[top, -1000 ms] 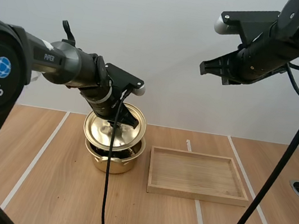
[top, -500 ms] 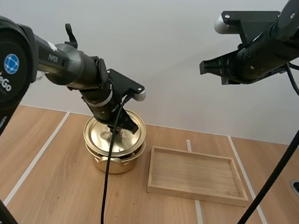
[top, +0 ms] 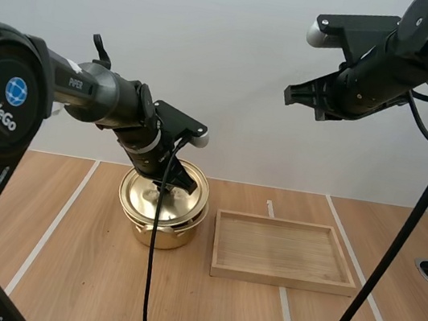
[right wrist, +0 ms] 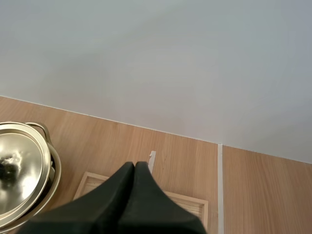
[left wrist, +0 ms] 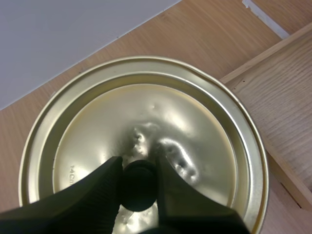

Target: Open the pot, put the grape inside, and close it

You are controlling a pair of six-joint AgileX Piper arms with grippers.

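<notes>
While our left gripper (left wrist: 139, 168) is clamped on the round black knob (left wrist: 140, 192) of the shiny gold metal lid (left wrist: 195, 131), one black finger sits on each side of the knob and pinches it. The knob stands at the lid's centre, so the gripper is directly over the middle of the lid.

From the high view the left gripper (top: 167, 188) reaches down onto the lid (top: 143, 196), which lies over the mouth of the gold metal pot (top: 160, 235). We can't tell whether it is fully seated. The pot stands on the light wooden table (top: 80, 286), just beside the shallow rectangular wooden tray (top: 281, 279) on the tray's left, not touching it. The left wrist view shows the tray's edge (left wrist: 287, 112) near the lid's rim.

Our right gripper (top: 289, 97) hangs high above the table, well apart from the pot and above the tray's far side. In its wrist view the right gripper (right wrist: 135, 165) has both fingers pressed together as one dark wedge, holding nothing. Below it we see the tray's far rim (right wrist: 185, 197), and the pot (right wrist: 54, 181) with the lid (right wrist: 24, 165) lies off to the side.
</notes>
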